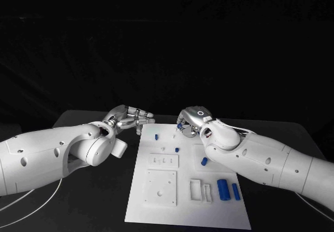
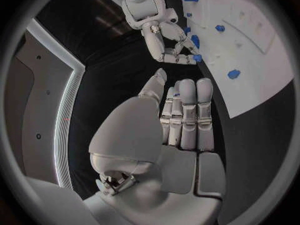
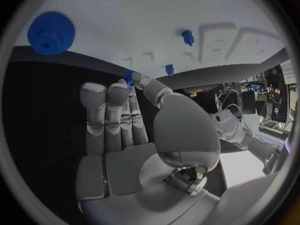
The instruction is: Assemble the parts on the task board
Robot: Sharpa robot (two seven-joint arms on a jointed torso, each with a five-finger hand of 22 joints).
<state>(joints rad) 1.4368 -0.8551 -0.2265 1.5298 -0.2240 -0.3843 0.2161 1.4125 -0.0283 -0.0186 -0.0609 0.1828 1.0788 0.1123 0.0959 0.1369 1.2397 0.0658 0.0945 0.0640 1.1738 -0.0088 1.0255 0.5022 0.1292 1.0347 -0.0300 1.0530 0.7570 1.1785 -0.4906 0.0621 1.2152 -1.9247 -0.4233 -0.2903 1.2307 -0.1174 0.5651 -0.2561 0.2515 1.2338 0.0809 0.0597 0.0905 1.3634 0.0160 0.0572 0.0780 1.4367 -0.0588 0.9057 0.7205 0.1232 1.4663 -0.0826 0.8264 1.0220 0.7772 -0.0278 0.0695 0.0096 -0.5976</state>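
Surface: black, dark room behind; one white task board [image 1: 209,212] lies lengthwise in the middle of the surface.
Blue parts, counted in the head view: two cylinders side by side near the board's close right corner, a thick one [image 1: 223,189] and a thin one [image 1: 236,191]; one short piece [image 1: 204,161] at mid-board beside the right forearm; three small pieces toward the far end [image 1: 157,137] [image 1: 177,149] [image 1: 174,136].
Gear: one blue toothed wheel [image 3: 51,32] lies on the board, seen from the right wrist.
White fittings: one large square plate [image 1: 160,188], one smaller block [image 1: 165,160], two upright slotted pieces [image 1: 195,189] [image 1: 207,193].
Left robot hand [image 1: 129,117]: one, beside the board's far left corner, over the black surface; fingers straight and close together, thumb apart, holding nothing.
Right robot hand [image 1: 192,117]: one, at the board's far edge; thumb and fingertip pinch a small blue part [image 2: 197,58], other fingers curled.
Writing: none readable on board, parts or arms.
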